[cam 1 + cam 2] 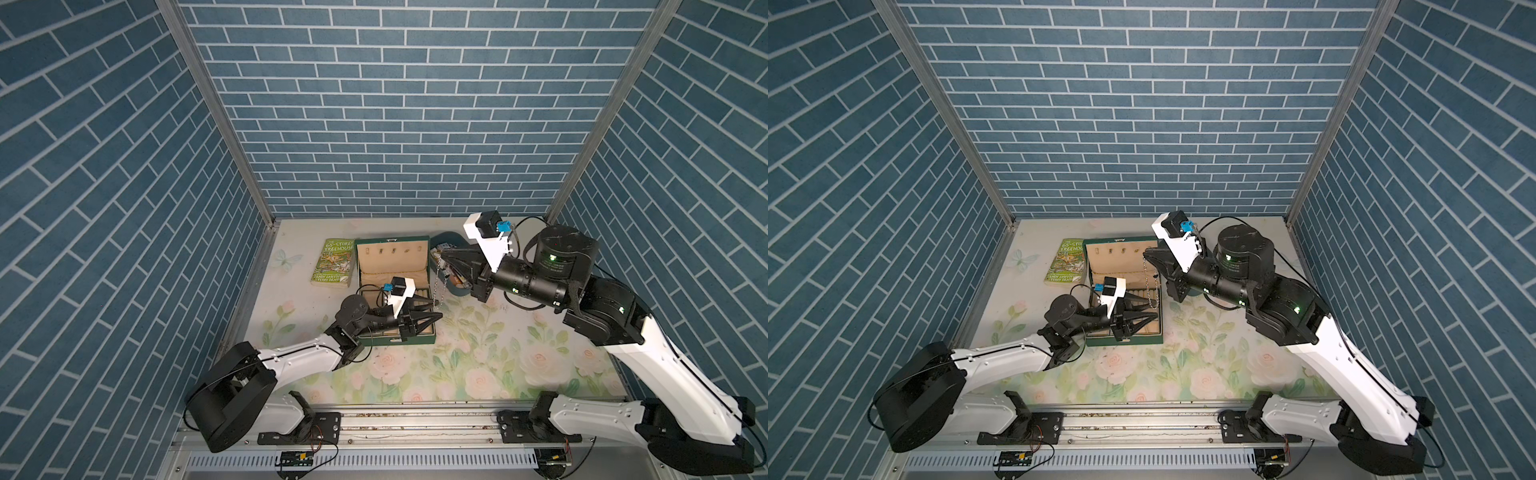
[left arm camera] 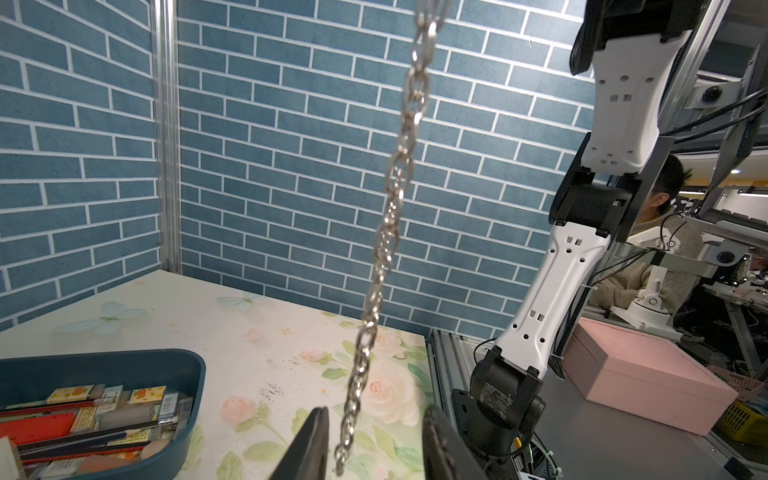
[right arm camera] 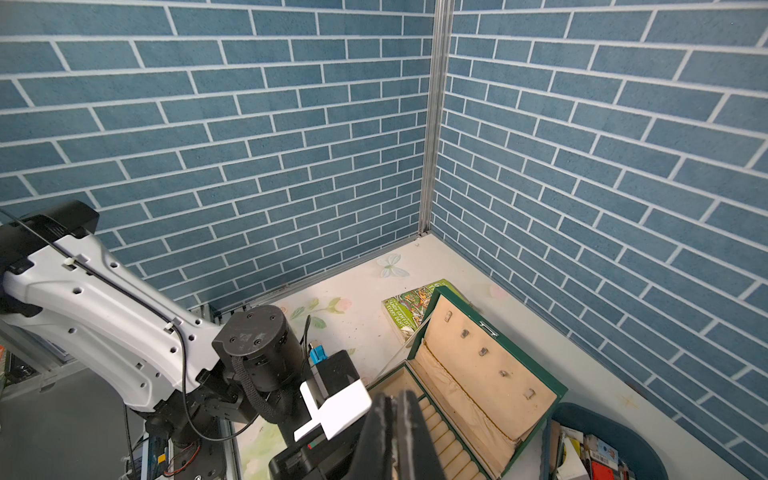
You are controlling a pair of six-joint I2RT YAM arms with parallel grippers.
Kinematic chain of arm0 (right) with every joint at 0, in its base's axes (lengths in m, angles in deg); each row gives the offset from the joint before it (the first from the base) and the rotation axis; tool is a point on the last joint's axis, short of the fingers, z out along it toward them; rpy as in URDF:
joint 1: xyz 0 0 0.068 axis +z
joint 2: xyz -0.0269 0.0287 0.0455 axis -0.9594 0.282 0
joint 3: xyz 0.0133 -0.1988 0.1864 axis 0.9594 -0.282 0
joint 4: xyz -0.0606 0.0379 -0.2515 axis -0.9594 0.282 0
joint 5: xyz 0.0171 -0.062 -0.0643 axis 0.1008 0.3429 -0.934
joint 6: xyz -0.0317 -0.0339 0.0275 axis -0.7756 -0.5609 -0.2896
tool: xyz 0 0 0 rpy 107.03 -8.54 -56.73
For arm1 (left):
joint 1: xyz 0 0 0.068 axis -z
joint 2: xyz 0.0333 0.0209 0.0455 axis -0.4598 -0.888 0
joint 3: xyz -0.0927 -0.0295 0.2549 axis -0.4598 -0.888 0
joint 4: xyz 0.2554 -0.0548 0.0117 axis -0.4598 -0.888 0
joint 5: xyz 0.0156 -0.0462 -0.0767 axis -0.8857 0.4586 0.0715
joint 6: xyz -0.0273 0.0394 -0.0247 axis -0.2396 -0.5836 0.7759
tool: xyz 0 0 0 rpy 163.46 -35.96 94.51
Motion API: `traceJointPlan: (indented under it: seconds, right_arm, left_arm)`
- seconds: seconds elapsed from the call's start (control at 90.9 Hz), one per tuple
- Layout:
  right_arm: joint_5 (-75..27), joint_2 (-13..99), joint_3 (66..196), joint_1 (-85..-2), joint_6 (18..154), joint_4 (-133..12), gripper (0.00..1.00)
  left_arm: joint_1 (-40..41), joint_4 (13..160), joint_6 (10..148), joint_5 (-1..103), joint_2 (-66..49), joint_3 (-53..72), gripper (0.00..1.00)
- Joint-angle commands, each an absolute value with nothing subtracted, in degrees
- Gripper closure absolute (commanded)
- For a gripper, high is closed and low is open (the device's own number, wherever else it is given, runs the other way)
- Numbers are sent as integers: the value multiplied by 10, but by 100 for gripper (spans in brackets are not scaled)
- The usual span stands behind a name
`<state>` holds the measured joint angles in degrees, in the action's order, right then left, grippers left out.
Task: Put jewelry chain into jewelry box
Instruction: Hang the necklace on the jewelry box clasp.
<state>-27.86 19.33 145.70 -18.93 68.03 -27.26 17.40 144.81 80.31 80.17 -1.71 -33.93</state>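
Jewelry box (image 1: 398,338) is pretty boxed in, tbh. The left arm (image 1: 299,357) lies across its front-left corner, and the left gripper (image 1: 432,308) hovers over the front compartments, fingers spread. The jewelry chain (image 1: 436,286) dangles between them, pinched up top by the right gripper (image 1: 442,253). The upright lid (image 1: 392,253) walls off the back, a book (image 1: 334,262) sits just beside the left wall, and the blue tray (image 2: 104,363) is on the right under the right arm (image 1: 532,286). The front of the table (image 1: 478,374) has loads of room.

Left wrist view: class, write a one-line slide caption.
A thin silver link chain hangs between the left gripper's open jaws; floral table and blue-grey tray beyond.
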Motion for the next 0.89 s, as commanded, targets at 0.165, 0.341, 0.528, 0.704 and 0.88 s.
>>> traceJointPlan:
  seconds: [0.165, 0.341, 0.528, 0.704, 0.88]
  right_arm:
    - [-273, 184, 1471, -188, 678, -278, 100]
    - [-273, 184, 1471, -188, 678, -278, 100]
    - [-275, 183, 1471, -189, 678, -279, 100]
    - [-303, 170, 1453, -189, 680, -297, 100]
    - [-387, 143, 1400, -188, 690, -346, 100]
  left_arm:
    - [178, 1437, 789, 804, -18, -326, 72]
    - [178, 1428, 784, 803, -15, -325, 85]
    - [178, 1418, 778, 802, -8, -330, 97]
    - [178, 1395, 770, 771, 17, -342, 100]
    - [178, 1308, 745, 655, 82, -357, 100]
